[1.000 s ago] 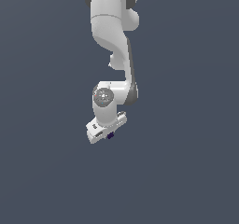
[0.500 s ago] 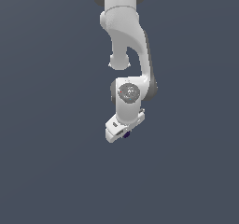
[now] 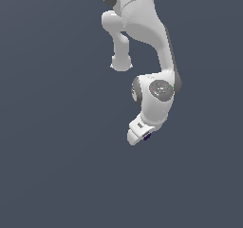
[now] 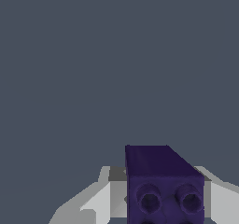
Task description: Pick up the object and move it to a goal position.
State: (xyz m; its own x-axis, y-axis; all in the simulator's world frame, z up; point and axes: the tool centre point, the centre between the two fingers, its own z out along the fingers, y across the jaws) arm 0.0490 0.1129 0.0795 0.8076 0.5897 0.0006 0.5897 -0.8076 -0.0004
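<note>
**Purple block held in the gripper**

The block (image 4: 163, 185) is dark purple. In the wrist view it sits between the two white fingers (image 4: 100, 199), one on each side, and it looks to touch both. Its near face has round studs, like a toy brick. In the exterior view the block (image 3: 146, 137) is only a tiny dark spot at the tip of the gripper (image 3: 137, 133), on the exterior view's right side of the tip. The gripper is closed around the block and holds it.

The arm (image 3: 142, 27) is white. It comes down from the top of the exterior view, bends out toward that view's right, and then turns down at a round grey joint (image 3: 160, 89). The gripper hangs below that joint and tilts toward the exterior view's left.

All around is plain grey-blue. No words or labels can be read on the arm or the block.
</note>
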